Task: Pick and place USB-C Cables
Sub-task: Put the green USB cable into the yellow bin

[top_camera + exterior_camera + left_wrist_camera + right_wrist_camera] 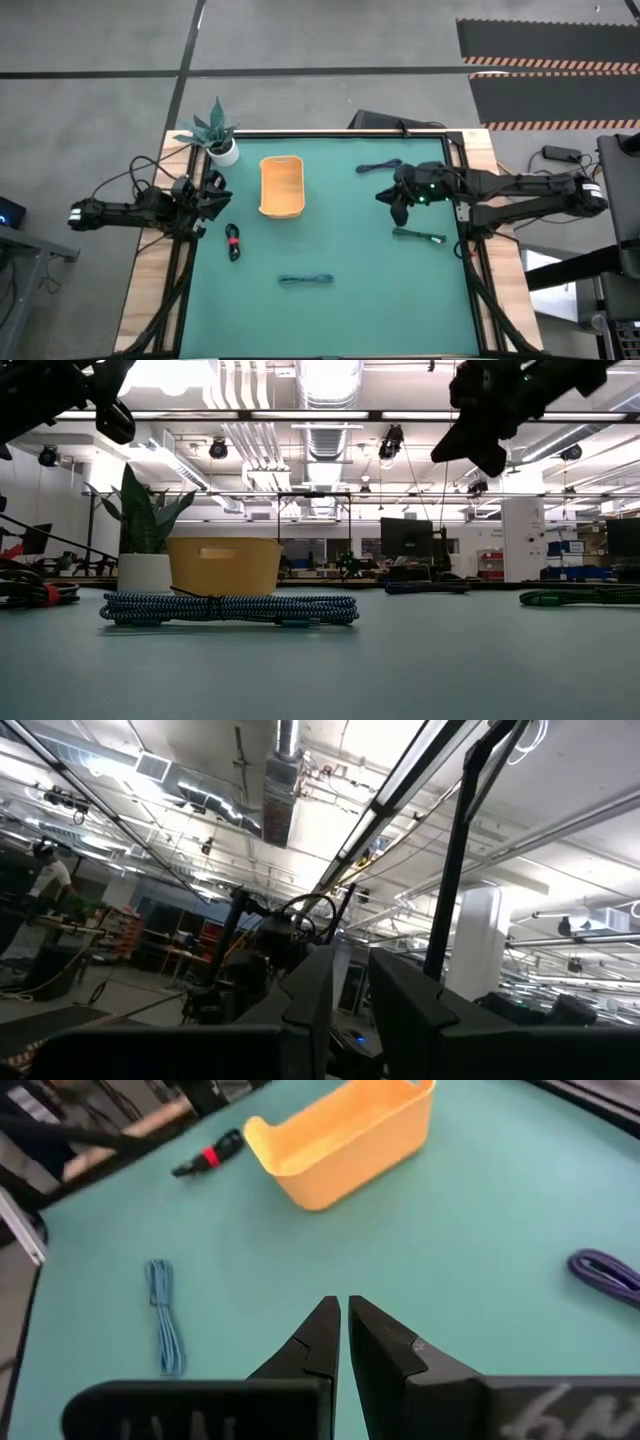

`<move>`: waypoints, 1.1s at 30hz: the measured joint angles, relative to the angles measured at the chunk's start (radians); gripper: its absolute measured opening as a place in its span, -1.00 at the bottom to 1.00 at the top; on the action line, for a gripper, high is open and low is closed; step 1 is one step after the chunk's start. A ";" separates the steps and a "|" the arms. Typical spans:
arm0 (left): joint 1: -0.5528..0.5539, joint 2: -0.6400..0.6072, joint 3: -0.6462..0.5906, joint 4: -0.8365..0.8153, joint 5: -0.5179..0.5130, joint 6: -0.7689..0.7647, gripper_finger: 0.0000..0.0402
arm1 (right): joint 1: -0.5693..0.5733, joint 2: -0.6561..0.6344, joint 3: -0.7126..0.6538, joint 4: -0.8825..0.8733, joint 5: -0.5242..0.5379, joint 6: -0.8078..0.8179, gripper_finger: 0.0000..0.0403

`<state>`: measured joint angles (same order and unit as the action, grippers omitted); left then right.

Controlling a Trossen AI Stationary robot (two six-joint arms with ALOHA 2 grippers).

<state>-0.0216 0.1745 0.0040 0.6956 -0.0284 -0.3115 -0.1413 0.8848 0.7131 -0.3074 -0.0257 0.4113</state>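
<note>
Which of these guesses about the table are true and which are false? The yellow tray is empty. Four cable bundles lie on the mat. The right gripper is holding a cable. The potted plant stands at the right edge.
1. The yellow tray is empty. True.
2. Four cable bundles lie on the mat. True: blue-purple cable, dark green cable, teal-blue cable, black and red cable.
3. The right gripper holds a cable. False: its fingers are shut on nothing, above bare mat.
4. The potted plant stands at the right edge. False: it stands by the left arm, beside the tray.
</note>
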 joint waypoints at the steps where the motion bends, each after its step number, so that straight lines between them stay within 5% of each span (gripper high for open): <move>1: 0.000 0.000 0.000 0.000 0.000 0.000 -0.73 | 0.002 0.017 0.028 -0.037 0.000 0.000 -0.91; 20: 0.000 0.011 0.000 -0.003 0.026 0.000 -0.73 | 0.214 0.263 0.284 -0.705 0.129 -0.083 -0.91; 33: 0.000 0.011 0.000 -0.002 0.026 0.002 -0.73 | 0.213 0.341 0.171 -0.728 -0.002 -0.168 -0.91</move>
<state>-0.0215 0.1856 0.0040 0.6941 -0.0025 -0.3091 0.0719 1.2256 0.8841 -1.0357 -0.0276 0.2434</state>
